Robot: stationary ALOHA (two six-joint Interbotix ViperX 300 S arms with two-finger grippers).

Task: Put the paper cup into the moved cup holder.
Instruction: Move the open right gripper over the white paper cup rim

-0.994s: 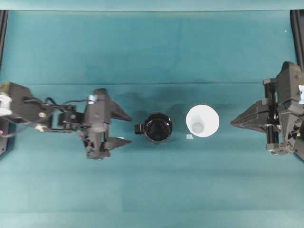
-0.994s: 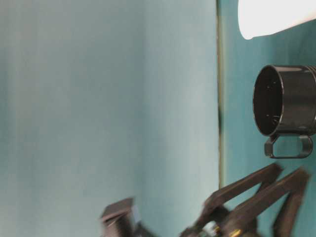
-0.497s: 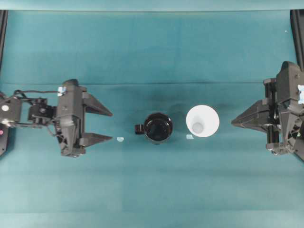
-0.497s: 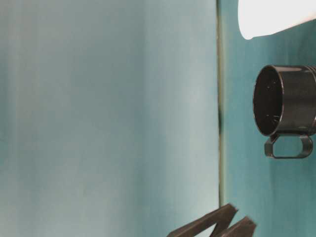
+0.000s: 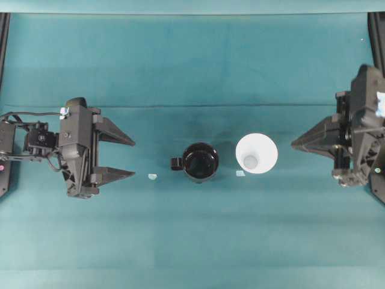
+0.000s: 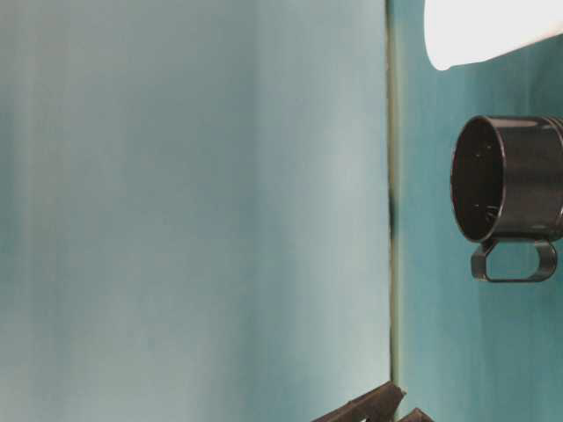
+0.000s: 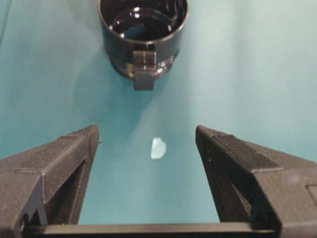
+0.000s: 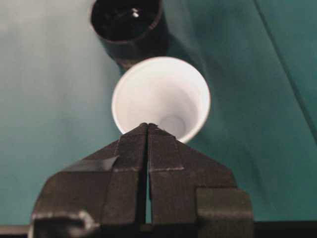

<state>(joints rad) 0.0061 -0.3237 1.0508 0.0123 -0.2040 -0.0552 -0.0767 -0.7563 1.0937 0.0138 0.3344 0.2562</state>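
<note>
The white paper cup stands upright at mid-table, mouth up, also visible in the right wrist view and as a white shape in the table-level view. Just to its left, a small gap away, stands the glossy black cup holder, empty, its handle pointing left. My left gripper is open and empty, well left of the holder. My right gripper sits right of the paper cup with its fingertips together, apart from the cup.
Two small pale scraps lie on the teal cloth, one between my left gripper and the holder, another beneath the gap between holder and cup. Dark rails run along the table's left and right edges.
My left arm has drawn back to the left, away from the cup holder, still open. The right gripper has shifted slightly upward. Cup and holder have not moved.
</note>
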